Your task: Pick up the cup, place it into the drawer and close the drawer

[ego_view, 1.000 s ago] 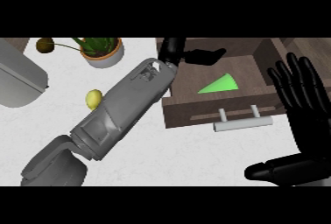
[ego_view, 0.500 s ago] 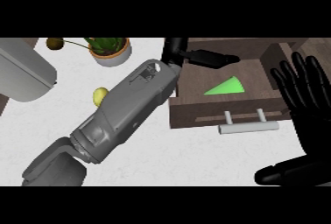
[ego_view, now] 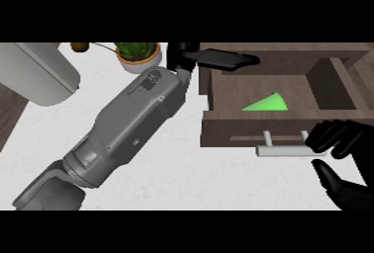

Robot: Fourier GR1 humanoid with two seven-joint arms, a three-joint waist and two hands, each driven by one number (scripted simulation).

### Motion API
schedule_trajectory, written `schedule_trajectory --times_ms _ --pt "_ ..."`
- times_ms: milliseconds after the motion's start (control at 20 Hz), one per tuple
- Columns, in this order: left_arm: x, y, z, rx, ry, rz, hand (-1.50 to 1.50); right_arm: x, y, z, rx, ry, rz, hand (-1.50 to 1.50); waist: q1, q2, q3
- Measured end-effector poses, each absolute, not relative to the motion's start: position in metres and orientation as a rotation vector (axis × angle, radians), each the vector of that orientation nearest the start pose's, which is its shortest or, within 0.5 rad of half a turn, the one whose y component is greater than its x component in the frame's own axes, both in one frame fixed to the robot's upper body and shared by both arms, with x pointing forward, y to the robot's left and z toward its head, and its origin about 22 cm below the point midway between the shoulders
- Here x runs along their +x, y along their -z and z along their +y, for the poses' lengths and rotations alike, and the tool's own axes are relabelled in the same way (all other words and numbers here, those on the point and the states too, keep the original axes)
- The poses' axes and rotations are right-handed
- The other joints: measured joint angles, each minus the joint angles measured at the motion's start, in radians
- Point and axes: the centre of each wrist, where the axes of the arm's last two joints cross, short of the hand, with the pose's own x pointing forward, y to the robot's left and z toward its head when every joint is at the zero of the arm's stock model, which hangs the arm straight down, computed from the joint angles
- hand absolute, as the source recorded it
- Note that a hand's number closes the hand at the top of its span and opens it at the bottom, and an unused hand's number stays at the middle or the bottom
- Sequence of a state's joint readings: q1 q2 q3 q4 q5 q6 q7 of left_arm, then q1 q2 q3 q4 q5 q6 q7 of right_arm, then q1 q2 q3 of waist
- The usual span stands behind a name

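From where I sit, the white bench (ego_view: 190, 183) fills most of the head view, and the left forearm (ego_view: 124, 128) lies across it on a diagonal, running from the lower left up to the top centre. To the right of that arm stands the brown drawer unit (ego_view: 292, 54), and its drawer (ego_view: 256, 131) is pulled open toward me. Inside the drawer I see a bright green wedge shape (ego_view: 266, 103), which I take to be the cup, lying on the drawer floor near the middle, toward the front. It sits below and to the right of the left robot hand and above and to the left of the right one.

The left robot hand (ego_view: 219, 58) is at the drawer's back left corner, its dark fingers stretched out to the right over the rear edge and holding nothing that I can see. The right robot hand (ego_view: 342, 143) is at the lower right, just in front of the drawer. Its fingers curl down beside the right end of the pale bar handle (ego_view: 288, 151), with the thumb (ego_view: 329, 180) spread below; I cannot tell whether they touch the handle.

Left of the left forearm, at the top left, a large pale grey rounded object (ego_view: 40, 74) rests on the bench. Just left of the left robot hand stands a potted plant (ego_view: 139, 57) in a white pot.
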State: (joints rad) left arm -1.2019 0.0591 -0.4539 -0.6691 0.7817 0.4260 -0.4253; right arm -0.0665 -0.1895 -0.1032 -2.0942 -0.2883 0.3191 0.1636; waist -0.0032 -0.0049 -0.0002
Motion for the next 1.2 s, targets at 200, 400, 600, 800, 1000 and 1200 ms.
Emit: schedule_trajectory --times_ms 200,400,600,800,1000,1200 --pt "0.417 -0.151 0.060 -0.302 -0.046 -1.951 -1.50 0.216 -0.149 -0.273 0.184 -0.452 -1.967 1.50 0.020 -0.004 0.000" --pt "0.407 -0.138 0.104 -0.284 -0.095 -1.926 -1.50 0.210 -0.145 -0.275 0.108 -0.539 -1.924 1.50 0.031 -0.006 0.000" --pt "0.388 -0.121 0.143 -0.271 -0.130 -1.913 -1.50 0.212 -0.141 -0.273 0.052 -0.586 -1.883 1.50 0.030 -0.004 0.000" --pt "0.361 -0.103 0.181 -0.271 -0.152 -1.893 -1.50 0.217 -0.130 -0.268 -0.009 -0.617 -1.845 1.50 0.030 -0.002 0.000" --pt "0.343 -0.096 0.211 -0.275 -0.170 -1.884 -1.50 0.231 -0.121 -0.258 -0.097 -0.745 -1.820 1.50 0.032 0.001 0.000" --pt "0.327 -0.088 0.234 -0.280 -0.169 -1.879 -1.50 0.238 -0.112 -0.249 -0.226 -0.951 -1.791 1.50 0.036 0.003 0.000"
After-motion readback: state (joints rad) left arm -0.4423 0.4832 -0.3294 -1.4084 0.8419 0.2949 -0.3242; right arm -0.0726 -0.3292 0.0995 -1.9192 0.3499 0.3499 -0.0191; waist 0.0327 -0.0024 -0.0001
